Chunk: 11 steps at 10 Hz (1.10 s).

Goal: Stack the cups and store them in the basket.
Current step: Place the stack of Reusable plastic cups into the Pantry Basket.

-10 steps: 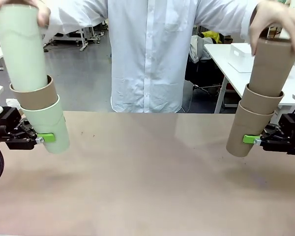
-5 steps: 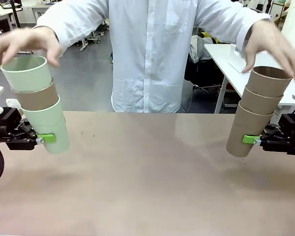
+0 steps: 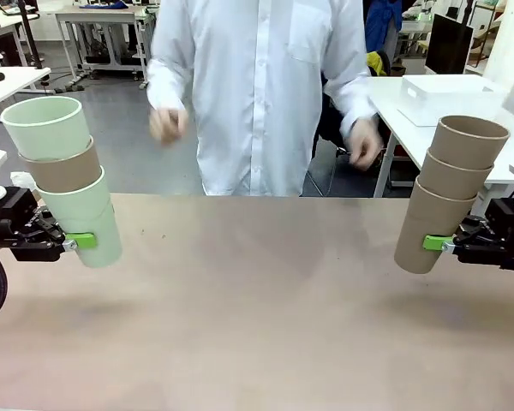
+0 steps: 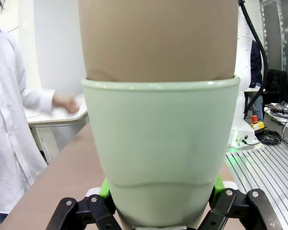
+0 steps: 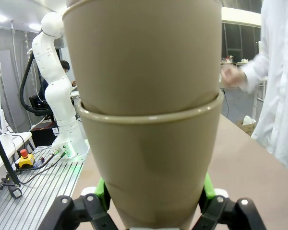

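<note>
1. Far left: the left gripper (image 3: 84,241) is clamped on the bottom mint cup (image 3: 90,218), low on its wall. The stack leans a bit and hangs clear above the table (image 3: 257,325). A tan cup (image 3: 64,171) sits nested in that mint one, and a second mint cup (image 3: 47,127) is on top.
2. Left wrist cam: green pads hug both sides of the mint cup's base.
3. Middle: a person in a white shirt (image 3: 257,86) stands at the far side. Both hands ( (image 3: 167,124), (image 3: 364,141)) are blurry and well away from either stack.
4. Right: the right gripper (image 3: 435,244) is squeezed onto the bottom brown cup (image 3: 428,227). Two more brown cups ( (image 3: 452,178), (image 3: 469,141)) are nested in it, tilted and off the table too.
5. Far right, back: the white basket (image 3: 445,92) sits on a side table, behind the brown stack.
</note>
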Motion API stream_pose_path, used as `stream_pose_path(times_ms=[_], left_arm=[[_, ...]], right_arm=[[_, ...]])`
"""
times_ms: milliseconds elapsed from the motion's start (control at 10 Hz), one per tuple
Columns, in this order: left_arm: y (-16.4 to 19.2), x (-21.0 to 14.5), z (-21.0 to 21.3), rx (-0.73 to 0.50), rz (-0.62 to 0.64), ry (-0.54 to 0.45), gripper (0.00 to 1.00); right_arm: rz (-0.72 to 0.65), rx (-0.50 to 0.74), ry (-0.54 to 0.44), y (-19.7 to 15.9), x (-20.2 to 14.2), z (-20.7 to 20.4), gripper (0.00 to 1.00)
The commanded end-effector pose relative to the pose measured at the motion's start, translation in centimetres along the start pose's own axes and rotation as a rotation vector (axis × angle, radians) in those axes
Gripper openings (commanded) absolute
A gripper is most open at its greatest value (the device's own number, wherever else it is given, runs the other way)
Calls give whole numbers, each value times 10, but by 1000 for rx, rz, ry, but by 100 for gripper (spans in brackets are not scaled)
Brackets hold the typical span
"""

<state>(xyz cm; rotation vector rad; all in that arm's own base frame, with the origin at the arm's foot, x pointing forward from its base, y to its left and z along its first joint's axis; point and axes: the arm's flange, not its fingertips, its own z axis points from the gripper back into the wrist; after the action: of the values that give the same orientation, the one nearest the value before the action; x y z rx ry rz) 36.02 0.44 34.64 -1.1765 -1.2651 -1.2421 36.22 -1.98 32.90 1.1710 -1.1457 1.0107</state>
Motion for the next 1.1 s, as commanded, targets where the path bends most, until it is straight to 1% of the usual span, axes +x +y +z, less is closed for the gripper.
stream_pose_path(times_ms=[0, 1000], left_arm=[[-1, 5, -1, -4, -8, -5, 85], [-1, 5, -1, -4, -8, -5, 85]], right_arm=[[10, -13, -15, -2, 4, -4, 86], [10, -13, -15, -2, 4, -4, 86]])
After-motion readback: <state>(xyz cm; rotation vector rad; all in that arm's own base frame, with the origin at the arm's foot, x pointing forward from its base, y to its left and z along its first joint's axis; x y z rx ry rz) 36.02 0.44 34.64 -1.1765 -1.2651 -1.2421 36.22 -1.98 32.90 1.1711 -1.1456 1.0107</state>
